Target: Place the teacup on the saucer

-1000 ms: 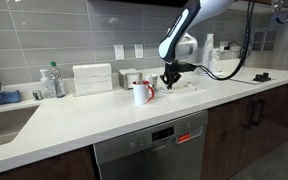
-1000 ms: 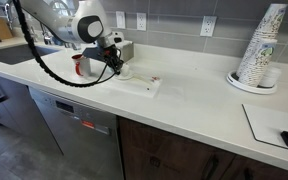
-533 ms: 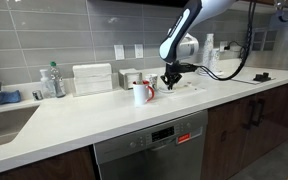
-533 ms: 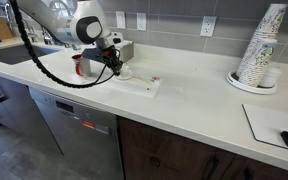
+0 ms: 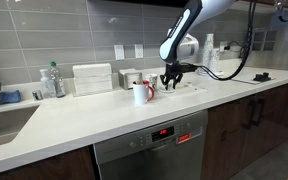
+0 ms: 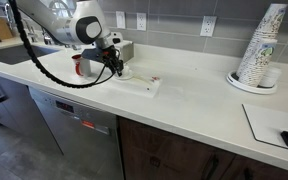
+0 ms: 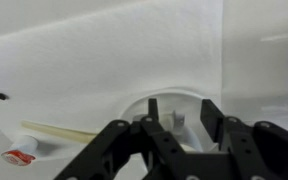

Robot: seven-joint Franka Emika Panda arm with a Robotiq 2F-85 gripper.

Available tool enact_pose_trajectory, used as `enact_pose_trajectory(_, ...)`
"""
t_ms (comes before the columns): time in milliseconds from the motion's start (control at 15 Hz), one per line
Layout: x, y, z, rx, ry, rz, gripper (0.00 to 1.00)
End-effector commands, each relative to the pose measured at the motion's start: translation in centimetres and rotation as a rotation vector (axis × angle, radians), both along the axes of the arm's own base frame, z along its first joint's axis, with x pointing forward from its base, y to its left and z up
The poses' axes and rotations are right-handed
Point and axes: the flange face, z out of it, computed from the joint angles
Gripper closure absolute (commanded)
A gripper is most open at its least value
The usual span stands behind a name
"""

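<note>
wrist view: the gripper [image 7: 182, 112] comes in from the bottom edge, its two dark fingers [image 7: 212, 115] spread apart with a clear gap between them. a round white rim sits in that gap, which i record as the teacup [image 7: 179, 98]. the pads stand on either side of it, and i cannot tell whether they touch it. i cannot separate the saucer from the cup in this view. a pale stick and a small white container with a red top lie on the white surface, off to the side of the fingers.

in both exterior views the gripper [image 5: 170, 80] [image 6: 114, 68] points down, low over the counter [image 5: 84, 120], just beside the white mug with the red handle [image 5: 142, 92]. a small white piece, the teacup [image 6: 125, 72], shows at the fingertips, resting at counter level. the arm reaches in from above. a stack of paper cups [image 6: 261, 45] stands well apart, at the far end of the counter
</note>
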Motion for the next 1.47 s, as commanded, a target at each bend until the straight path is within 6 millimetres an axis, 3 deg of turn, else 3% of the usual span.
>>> enact_pose_trajectory(0,-1.4,0.2,0.7,-0.002,0.01,-0.008,0.18)
enact_pose_trajectory(133,-2.2,0.4,1.5,0.002,0.041,-0.024,0.03)
enact_pose_trajectory(200,-3.0,0.6,2.1,0.007,0.057,-0.03,0.0)
enact_pose_trajectory(400,-6.4,0.9,4.2,0.002,0.125,-0.044,0.0)
enact_pose_trajectory(733,-12.6,0.8,9.6,0.0,0.116,-0.064,0.0)
enact_pose_trajectory(933,-15.8,-0.3,12.5,0.017,0.08,-0.062,0.0)
enact_pose_trajectory(1133,-18.3,-2.2,13.9,0.034,0.054,-0.057,0.0)
enact_pose_trajectory(1200,-19.0,-3.0,13.9,0.04,0.054,-0.037,0.0)
enact_pose_trajectory(1267,-16.7,-1.9,14.1,0.023,0.046,-0.061,0.0)
enact_pose_trajectory(1400,-17.3,-2.4,14.6,0.023,0.036,-0.063,0.0)
